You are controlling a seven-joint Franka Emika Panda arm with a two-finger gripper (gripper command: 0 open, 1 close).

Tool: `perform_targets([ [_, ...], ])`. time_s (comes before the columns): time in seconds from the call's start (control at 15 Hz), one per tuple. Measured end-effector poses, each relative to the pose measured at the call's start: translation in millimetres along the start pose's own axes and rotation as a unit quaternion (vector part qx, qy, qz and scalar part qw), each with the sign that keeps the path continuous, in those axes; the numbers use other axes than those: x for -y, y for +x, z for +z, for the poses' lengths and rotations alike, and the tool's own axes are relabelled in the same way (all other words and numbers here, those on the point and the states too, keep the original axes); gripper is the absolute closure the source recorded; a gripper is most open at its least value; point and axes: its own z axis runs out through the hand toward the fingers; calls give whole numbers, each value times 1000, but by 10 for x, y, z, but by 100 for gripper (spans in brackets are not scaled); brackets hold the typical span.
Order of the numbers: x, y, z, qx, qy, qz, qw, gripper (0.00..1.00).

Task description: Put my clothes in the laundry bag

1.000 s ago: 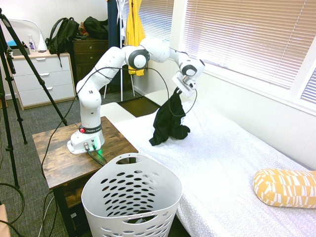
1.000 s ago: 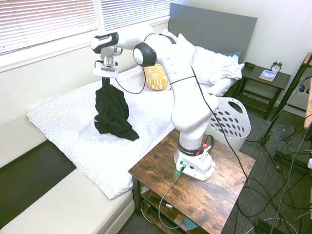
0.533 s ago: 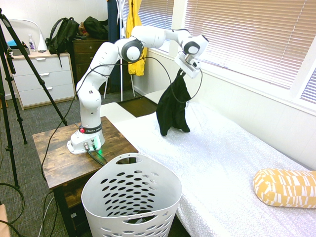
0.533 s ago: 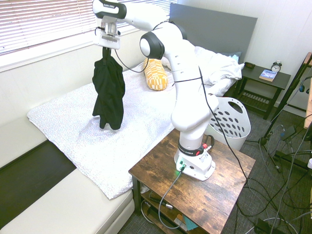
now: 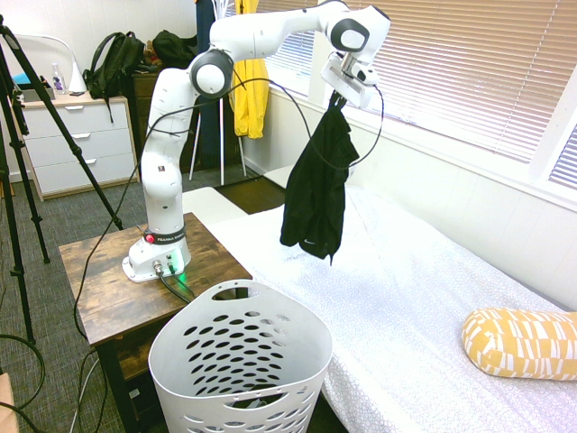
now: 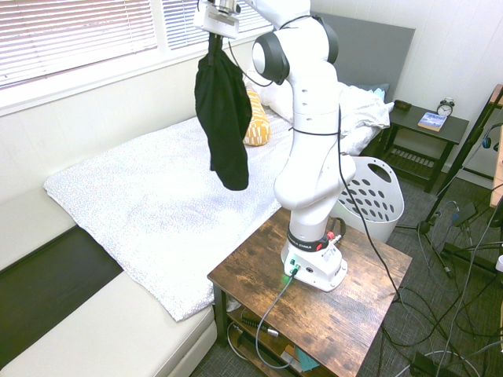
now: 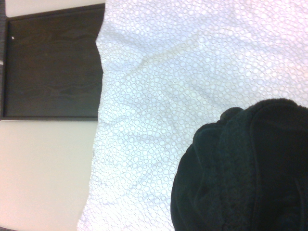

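Note:
My black clothes (image 5: 317,189) hang free in the air above the white bed cover, with a small white mark near the hem. My gripper (image 5: 338,97) is shut on the garment's top, high up by the window blinds. From the other side the clothes (image 6: 223,118) dangle below the gripper (image 6: 216,33), clear of the bed. In the wrist view the clothes (image 7: 245,168) fill the lower right, over the dotted cover. The white laundry bag (image 5: 240,365), a holed plastic basket, stands on the floor at the bed's near corner, also visible as the laundry bag (image 6: 369,196) behind the arm's base.
A wooden side table (image 5: 108,284) stands beside the laundry bag. A yellow patterned pillow (image 5: 523,343) lies on the bed (image 5: 424,298). A yellow garment (image 5: 245,63) hangs by the window, and a black backpack (image 5: 115,63) sits on a dresser. White pillows (image 6: 346,106) and a nightstand (image 6: 428,129) are at the bed's head.
The gripper has risen steadily with the clothes. The garment was touching the bed cover a second ago and now hangs fully clear of it, swung toward the side table.

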Motion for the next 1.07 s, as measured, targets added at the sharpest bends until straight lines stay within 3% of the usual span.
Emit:
perform_targets([
  [0.2, -484, -248, -105, -6, -11, 29, 1000, 100],
  [0.53, -1384, -729, -573, -47, 21, 78, 996, 100],
  [0.87, -2499, -1073, -780, -68, 65, 136, 986, 100],
  [1.07, -2932, -1309, -735, -72, 66, 165, 981, 100],
])
